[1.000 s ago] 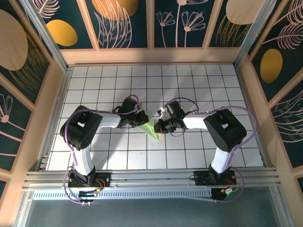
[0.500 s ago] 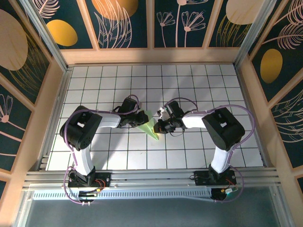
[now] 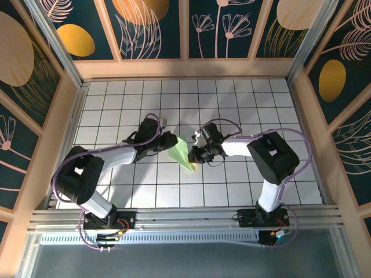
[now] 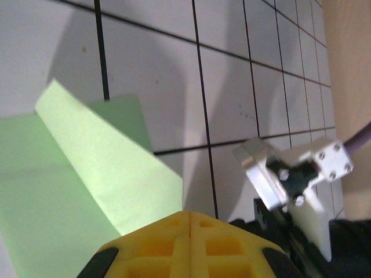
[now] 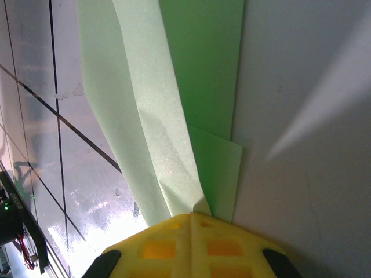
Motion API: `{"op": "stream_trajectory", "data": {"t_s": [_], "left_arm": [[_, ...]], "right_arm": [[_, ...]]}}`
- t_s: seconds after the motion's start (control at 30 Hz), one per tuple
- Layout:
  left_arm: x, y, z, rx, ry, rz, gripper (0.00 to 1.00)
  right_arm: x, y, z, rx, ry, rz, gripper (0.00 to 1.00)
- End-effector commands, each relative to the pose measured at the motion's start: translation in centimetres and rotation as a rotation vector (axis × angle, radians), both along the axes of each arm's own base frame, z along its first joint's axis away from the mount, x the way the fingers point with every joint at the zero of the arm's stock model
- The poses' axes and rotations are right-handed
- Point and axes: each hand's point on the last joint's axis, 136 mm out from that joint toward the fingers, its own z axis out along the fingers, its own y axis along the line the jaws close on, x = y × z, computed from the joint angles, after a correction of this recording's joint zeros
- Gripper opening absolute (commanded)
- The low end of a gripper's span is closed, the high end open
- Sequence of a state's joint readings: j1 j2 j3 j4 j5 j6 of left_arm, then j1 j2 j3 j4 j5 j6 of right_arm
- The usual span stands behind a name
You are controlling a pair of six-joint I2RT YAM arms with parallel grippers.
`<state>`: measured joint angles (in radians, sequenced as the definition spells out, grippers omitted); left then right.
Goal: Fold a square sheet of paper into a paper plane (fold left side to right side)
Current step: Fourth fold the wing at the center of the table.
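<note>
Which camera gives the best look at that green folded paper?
The top external view: the green paper shows nearly whole, a pointed wedge between the two arms. The left wrist view crops it to a lit flap; the right wrist view, to overlapping folds.

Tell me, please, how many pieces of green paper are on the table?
1. The folded green paper lies near the middle of the table, between the left gripper and the right gripper. A scrap beneath them could be hidden.
</note>
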<state>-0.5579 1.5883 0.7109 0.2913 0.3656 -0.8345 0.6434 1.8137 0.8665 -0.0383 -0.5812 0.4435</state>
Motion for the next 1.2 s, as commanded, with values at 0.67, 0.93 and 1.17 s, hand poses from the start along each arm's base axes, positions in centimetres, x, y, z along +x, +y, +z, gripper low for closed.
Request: {"op": "stream_trajectory", "data": {"t_s": [0.67, 0.93, 1.17], "left_arm": [[-2.3, -4.4, -4.0, -0.055, 0.116, -0.103, 0.04], [-2.1, -4.2, -5.2, -0.010, 0.128, -0.094, 0.04], [-1.8, -3.2, -6.8, 0.075, 0.150, -0.066, 0.03]], "right_arm": [[-1.5, -3.8, -4.9, -0.267, 0.040, -0.023, 0.00], [-1.6, -4.0, -5.1, -0.281, 0.043, -0.022, 0.00], [-1.8, -4.5, -5.5, -0.313, 0.047, -0.017, 0.00]]}}
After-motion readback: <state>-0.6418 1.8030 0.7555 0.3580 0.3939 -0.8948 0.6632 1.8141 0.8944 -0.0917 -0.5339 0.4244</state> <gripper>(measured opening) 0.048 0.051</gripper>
